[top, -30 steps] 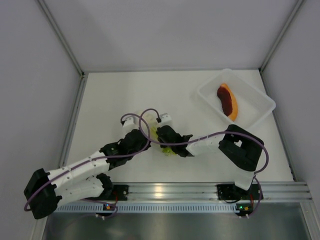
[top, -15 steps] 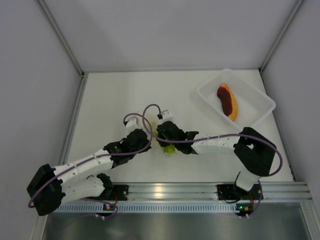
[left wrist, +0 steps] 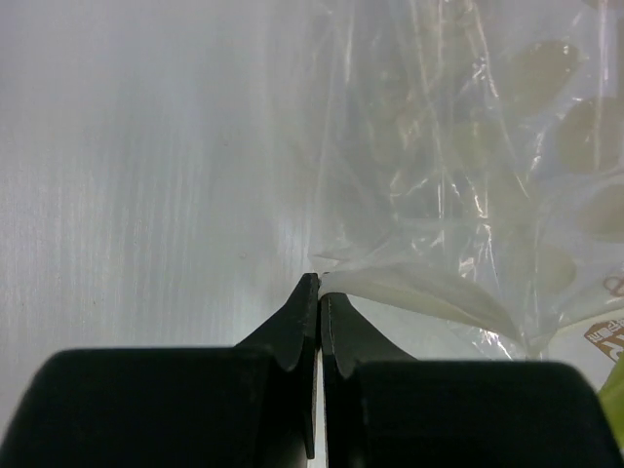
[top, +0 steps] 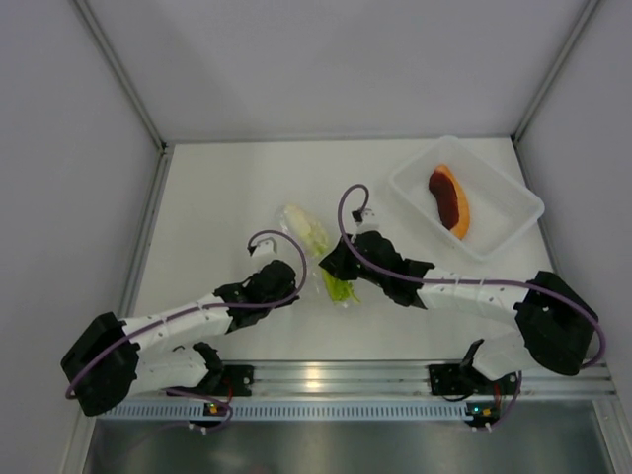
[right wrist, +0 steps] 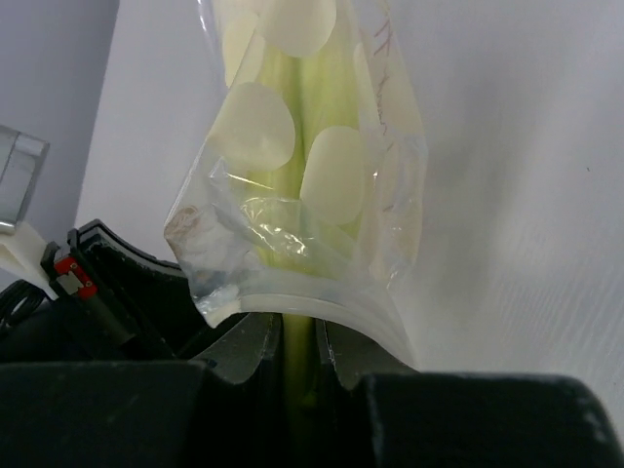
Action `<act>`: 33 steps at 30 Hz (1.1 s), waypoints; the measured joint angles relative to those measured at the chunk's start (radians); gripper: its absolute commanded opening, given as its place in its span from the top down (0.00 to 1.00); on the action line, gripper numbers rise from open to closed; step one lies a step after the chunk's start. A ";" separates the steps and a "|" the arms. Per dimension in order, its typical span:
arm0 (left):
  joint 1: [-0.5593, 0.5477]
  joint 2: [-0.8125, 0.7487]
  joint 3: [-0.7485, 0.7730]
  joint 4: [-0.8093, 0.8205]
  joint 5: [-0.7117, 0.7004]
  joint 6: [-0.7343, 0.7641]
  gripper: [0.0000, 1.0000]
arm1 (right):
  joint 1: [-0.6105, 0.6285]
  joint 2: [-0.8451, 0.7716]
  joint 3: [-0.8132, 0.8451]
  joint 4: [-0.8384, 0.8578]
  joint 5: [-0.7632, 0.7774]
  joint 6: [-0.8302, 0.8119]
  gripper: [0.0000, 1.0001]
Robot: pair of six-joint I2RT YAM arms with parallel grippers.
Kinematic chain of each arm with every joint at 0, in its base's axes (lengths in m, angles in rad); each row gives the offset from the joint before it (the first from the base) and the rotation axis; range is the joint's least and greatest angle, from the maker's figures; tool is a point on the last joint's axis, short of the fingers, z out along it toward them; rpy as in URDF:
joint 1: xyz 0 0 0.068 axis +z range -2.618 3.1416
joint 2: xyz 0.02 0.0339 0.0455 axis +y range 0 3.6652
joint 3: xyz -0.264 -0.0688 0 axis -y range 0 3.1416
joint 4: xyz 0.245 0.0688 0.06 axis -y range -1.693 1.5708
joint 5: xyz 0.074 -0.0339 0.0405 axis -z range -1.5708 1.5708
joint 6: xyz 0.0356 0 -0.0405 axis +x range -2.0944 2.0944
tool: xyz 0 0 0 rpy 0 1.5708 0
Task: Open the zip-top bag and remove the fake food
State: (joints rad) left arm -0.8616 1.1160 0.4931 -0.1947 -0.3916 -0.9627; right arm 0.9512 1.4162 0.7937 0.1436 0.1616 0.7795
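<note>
Wedge (top: 449,199) lies in tray (top: 410,188). Zip-top bag (top: 301,229) is held up off table (top: 217,197), well apart from tray, on its left-arm side and nearer the arm bases.

Right tool (right wrist: 297,330): narrow, clamped on the stem of the leafy stalk (right wrist: 295,366), which sticks out through the bag mouth; leafy end is outside the bag.

Left tool (left wrist: 319,285): jaws pressed together at the bag's corner. Cannot tell whether any film is pinched.

Risks, as judged:
- If the left tool holds little or no film, the bag will travel with the stalk instead of stripping off.
- The end still inside could snag on the zip strip.
- The smooth stem could slip under a hard pull.
</note>
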 measured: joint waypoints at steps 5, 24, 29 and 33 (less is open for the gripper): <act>0.000 0.031 -0.002 0.021 -0.014 -0.008 1.00 | -0.045 -0.060 -0.108 0.059 -0.008 0.101 1.00; -0.022 0.001 -0.001 0.073 -0.100 -0.096 1.00 | 0.065 0.022 -0.142 0.259 0.011 0.289 1.00; -0.062 -0.014 -0.001 0.090 -0.127 -0.098 1.00 | 0.108 0.060 -0.105 0.222 0.047 0.277 1.00; -0.066 -0.037 -0.004 0.092 -0.153 -0.098 1.00 | 0.111 0.069 -0.076 0.197 0.032 0.239 1.00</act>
State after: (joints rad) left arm -0.9279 1.0790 0.4892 -0.1028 -0.5449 -1.0603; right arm 1.0618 1.4853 0.7174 0.3405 0.1940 1.0187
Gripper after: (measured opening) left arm 0.023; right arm 0.102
